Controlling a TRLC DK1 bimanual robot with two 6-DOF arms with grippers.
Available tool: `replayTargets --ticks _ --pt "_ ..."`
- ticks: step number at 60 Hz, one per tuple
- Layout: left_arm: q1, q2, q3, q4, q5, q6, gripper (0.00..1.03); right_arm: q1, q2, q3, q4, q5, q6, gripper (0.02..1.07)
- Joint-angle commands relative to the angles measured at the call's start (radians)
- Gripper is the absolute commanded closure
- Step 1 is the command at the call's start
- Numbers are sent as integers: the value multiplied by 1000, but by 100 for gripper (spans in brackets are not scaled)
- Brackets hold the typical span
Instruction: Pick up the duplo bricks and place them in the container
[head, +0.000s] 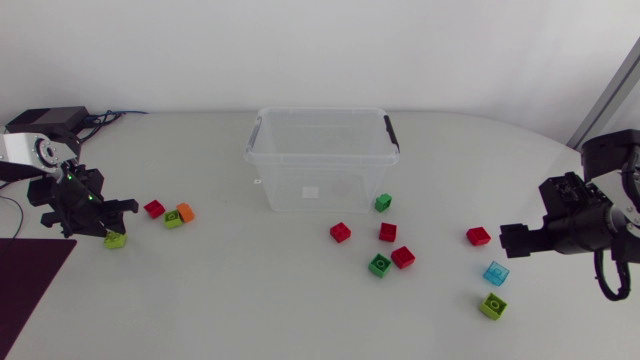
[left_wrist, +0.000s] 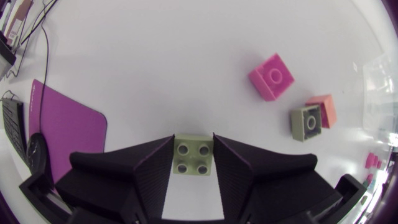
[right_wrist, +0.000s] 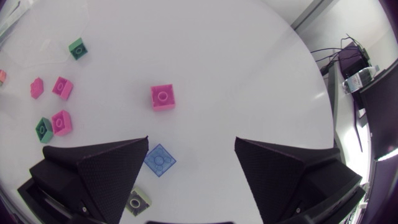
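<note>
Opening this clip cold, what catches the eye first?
A clear container stands centrally on the table, red and green duplo bricks scattered before it. Far left, the left tool is shut on a lime brick; the right tool is open beside a light blue brick.

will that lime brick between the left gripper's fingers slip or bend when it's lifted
Probably stiff: the lime brick looks like hard moulded plastic with square edges. Its flat sides meet the left gripper squarely, so it should lift without twisting. Small and blocky, it is likely light and won't roll.
</note>
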Motion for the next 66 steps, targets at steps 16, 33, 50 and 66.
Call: replayTargets --ticks 16,33,50,66 --pt "-65 -314 -69 -7 148 137 70 36 318 146 80 -125 -127 7" --pt "-131 -499 -94 70 306 178 69 38 508 211 157 -122 -220 19" --pt "-262 -537 -60 111 357 151 69 33 545 211 218 -134 -230 71" --pt "-378 -553 -22 153 453 92 69 39 444 197 163 -150 -190 87"
